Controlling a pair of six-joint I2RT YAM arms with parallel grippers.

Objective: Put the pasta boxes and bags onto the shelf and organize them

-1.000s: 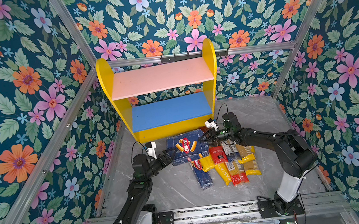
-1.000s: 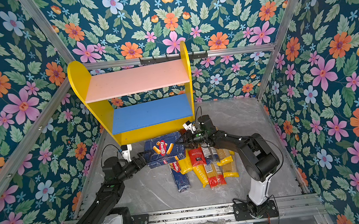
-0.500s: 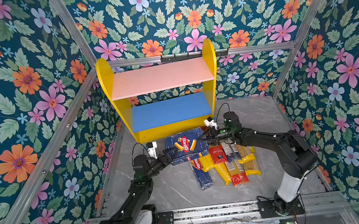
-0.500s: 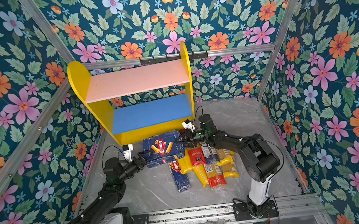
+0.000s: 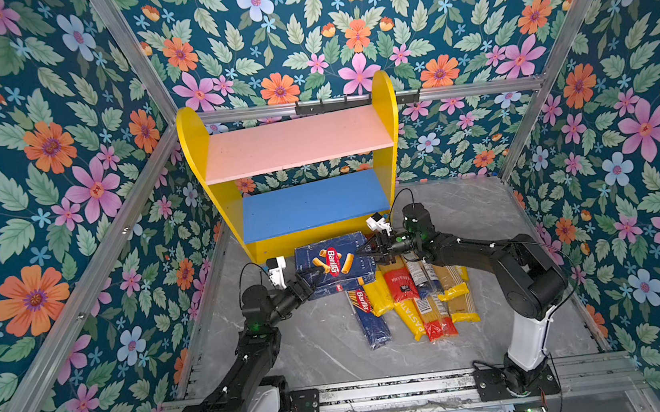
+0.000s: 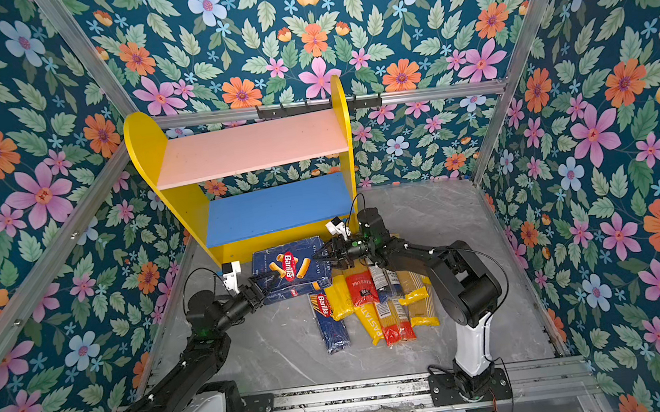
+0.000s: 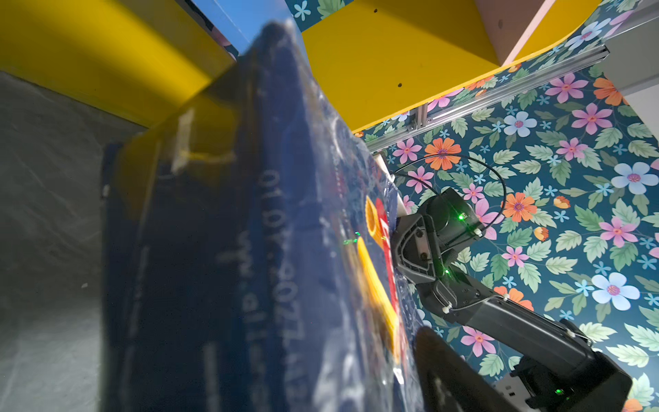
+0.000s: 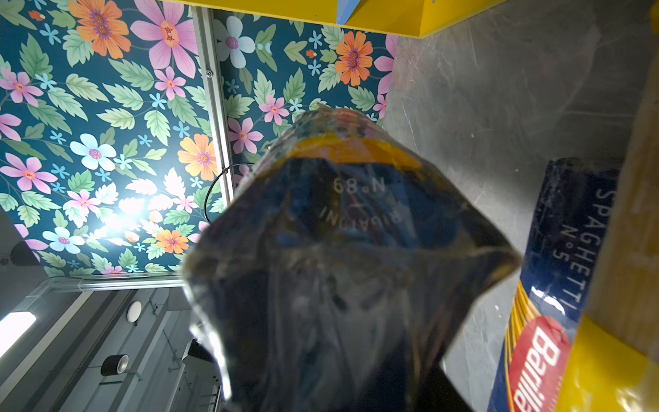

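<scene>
The wide dark blue rigatoni box [image 5: 332, 259] hangs tilted just in front of the shelf's yellow base [image 5: 282, 245]. My right gripper [image 5: 364, 251] is shut on the bunched plastic wrap at its right end [image 8: 349, 221]. My left gripper [image 5: 306, 278] has the box's left end [image 7: 249, 249] between its jaws. One finger [image 7: 449, 371] lies close to the box's face, and I cannot tell whether it presses. The long narrow box [image 5: 367, 316] lies on the floor. Beside it lie several yellow and red spaghetti bags [image 5: 425, 293]. The pink board [image 5: 296, 143] and blue board [image 5: 311, 204] are bare.
Flowered walls with aluminium rails [image 5: 520, 124] close in the grey marble floor [image 5: 314, 350] on three sides. The shelf stands against the back wall, left of centre. The bags and narrow box lie on the near side of my right gripper and forearm [image 5: 475, 250]. Bare floor lies right of the shelf [image 5: 458, 206].
The wide box has moved left and back toward the shelf base in my right gripper. My left gripper has come onto its left end, and its jaws have narrowed.
</scene>
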